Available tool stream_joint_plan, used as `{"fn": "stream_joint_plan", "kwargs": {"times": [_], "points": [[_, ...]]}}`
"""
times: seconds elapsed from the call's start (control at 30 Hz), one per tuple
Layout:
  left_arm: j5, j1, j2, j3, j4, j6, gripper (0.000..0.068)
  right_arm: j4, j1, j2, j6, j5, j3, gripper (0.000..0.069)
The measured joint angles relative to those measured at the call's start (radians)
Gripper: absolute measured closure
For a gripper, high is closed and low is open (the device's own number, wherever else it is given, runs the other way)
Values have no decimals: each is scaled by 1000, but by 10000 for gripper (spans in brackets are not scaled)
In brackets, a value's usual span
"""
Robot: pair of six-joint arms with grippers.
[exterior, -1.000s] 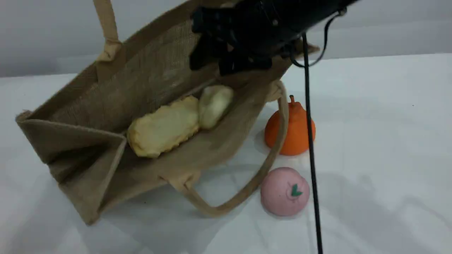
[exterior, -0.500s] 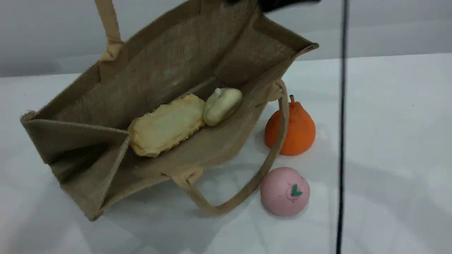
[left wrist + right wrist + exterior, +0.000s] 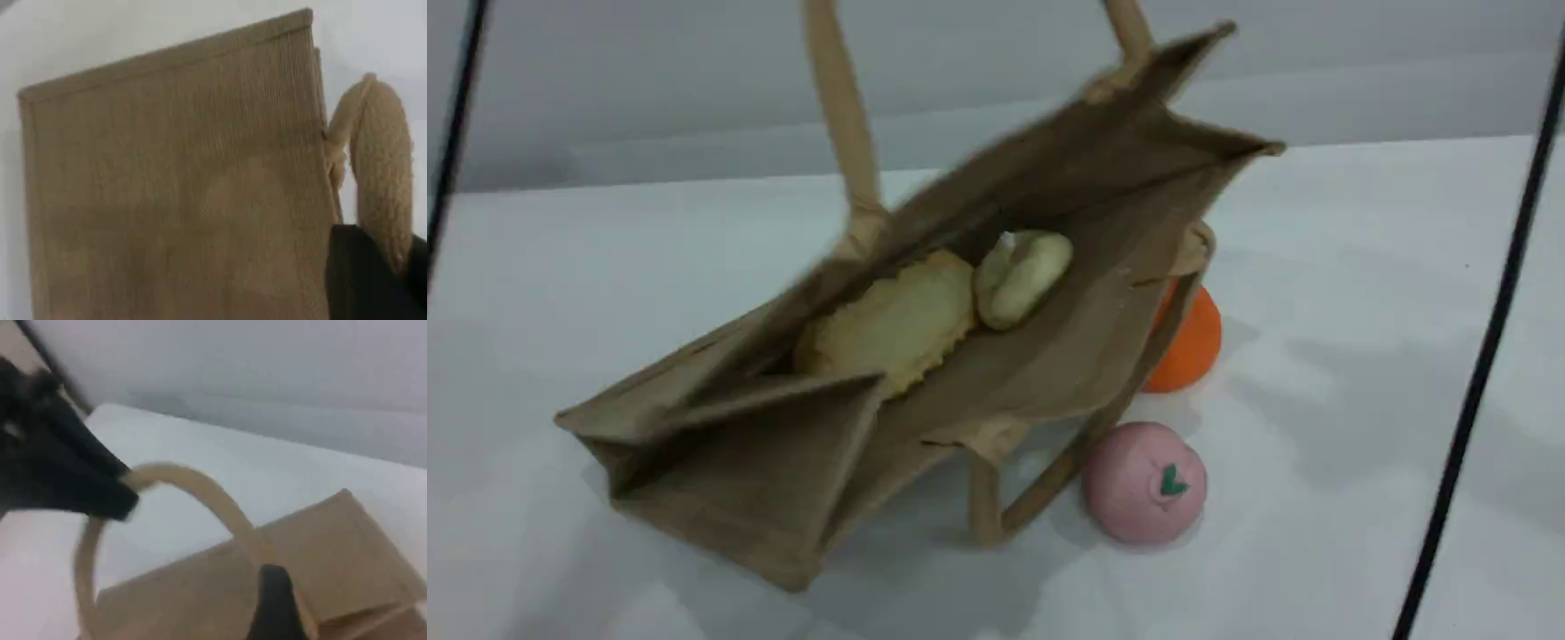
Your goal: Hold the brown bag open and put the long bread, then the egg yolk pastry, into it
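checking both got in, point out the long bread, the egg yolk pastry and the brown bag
long bread (image 3: pixel 894 327): scene view, its pale underside
egg yolk pastry (image 3: pixel 1024 274): scene view, its rounded middle
brown bag (image 3: pixel 1049 356): scene view, near side wall

Soft, even light falls from above on the white counter (image 3: pixel 1360 267), throwing pale grey shadows beside the tan-brown woven jute bag (image 3: pixel 1049 356). Motion blur smears the bag's upper edge; both wrist views are hazy and out of focus.
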Motion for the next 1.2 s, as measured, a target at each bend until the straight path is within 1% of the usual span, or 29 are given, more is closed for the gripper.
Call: {"fn": "stream_joint_plan", "kwargs": {"times": [0.1, 0.2, 0.3, 0.37, 0.5, 0.57, 0.63, 0.7, 0.77, 0.83, 0.87, 0.93, 1.03, 1.1, 1.2], "points": [[0, -16, 40, 0, 0, -30, 592, -53, -10, -27, 49, 45, 0, 248], [0, -16, 87, 0, -1, -62, 577, -121, -10, -53, 102, 102, 0, 249], [-1, -16, 124, 0, -16, -66, 538, -204, -10, -74, 166, 141, 0, 249], [-2, -16, 138, 0, -35, -62, 489, -269, -10, -88, 216, 171, 0, 249], [-2, -16, 157, 0, -58, -54, 362, -408, -10, -118, 319, 241, 0, 249], [-1, -16, 164, 0, -90, -54, 314, -484, -10, -134, 372, 273, 0, 249], [0, -16, 162, 0, -93, -49, 286, -554, -10, -150, 425, 308, 0, 249], [0, -16, 150, 0, -63, -46, 276, -630, -10, -158, 481, 360, 0, 249], [2, -16, 132, 0, -2, -52, 273, -707, -10, -160, 548, 418, 0, 249], [4, -16, 108, 0, 83, -95, 272, -784, -10, -160, 618, 454, 0, 249], [4, -16, 94, 0, 118, -122, 272, -824, -10, -165, 651, 452, 6, 249], [4, -16, 64, 0, 200, -171, 272, -892, -10, -184, 707, 452, 36, 249], [5, -16, 15, 4, 298, -238, 272, -933, -9, -229, 727, 453, 108, 249], [5, -16, -19, 26, 334, -275, 272, -926, -9, -272, 726, 453, 174, 249], [4, -16, -82, 91, 342, -281, 272, -928, -8, -354, 724, 453, 273, 249]]}}
